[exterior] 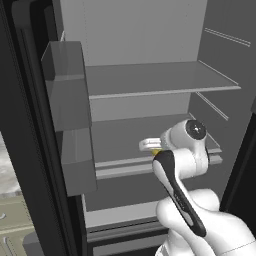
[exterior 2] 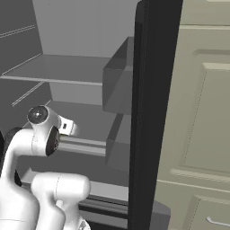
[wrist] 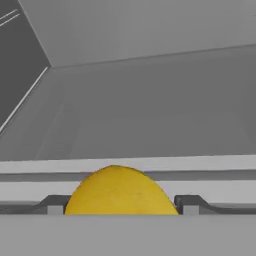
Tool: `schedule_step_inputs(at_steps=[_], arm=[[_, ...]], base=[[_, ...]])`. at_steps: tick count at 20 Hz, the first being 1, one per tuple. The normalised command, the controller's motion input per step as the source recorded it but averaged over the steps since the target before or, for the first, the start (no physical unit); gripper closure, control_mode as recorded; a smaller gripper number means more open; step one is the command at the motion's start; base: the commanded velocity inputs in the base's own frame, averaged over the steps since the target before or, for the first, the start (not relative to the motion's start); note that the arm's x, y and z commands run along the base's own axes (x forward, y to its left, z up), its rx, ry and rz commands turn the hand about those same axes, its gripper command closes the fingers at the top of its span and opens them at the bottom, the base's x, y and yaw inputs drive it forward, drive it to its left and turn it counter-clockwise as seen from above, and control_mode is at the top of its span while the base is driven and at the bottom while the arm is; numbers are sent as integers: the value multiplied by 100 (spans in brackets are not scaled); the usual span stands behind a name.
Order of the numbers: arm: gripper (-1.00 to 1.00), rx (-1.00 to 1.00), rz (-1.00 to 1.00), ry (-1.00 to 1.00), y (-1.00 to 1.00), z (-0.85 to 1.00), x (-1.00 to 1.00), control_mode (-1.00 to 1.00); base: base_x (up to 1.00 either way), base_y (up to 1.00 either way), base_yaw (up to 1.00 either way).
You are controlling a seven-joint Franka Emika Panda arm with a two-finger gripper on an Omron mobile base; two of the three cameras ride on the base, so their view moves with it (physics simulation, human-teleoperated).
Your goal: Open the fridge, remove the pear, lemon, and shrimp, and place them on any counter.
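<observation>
In the gripper: roundish lemon point(wrist: 120, 192)

Base cams flank arm, share fridge point(exterior: 150, 85) interior, hand cam close on lemon point(wrist: 120, 192)

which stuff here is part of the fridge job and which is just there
Job:
- fridge, doors open
- lemon, gripped between the pincer's tips at the shelf's front edge

Just there:
- door bins
- pale cabinet beside the fridge
- upper shelf

Pear and shrimp: can't tell where they are.
</observation>
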Motion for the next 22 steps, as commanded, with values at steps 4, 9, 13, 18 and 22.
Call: schedule_step_inputs(at_steps=[4, 9, 13, 18, 22], arm=[[100, -1, -5, 12, -16, 95, -75, -100], [100, -1, -7, 20, -17, 88, -61, -100], [100, -4, -12, 8, -13, 34, -50, -100], [100, 0, -11, 0, -3, 2, -29, -100], [100, 0, -11, 0, -17, 1, -45, -100]], base=[[0, 0, 0], [0, 0, 0], [0, 0, 0], [0, 0, 0], [0, 0, 0]])
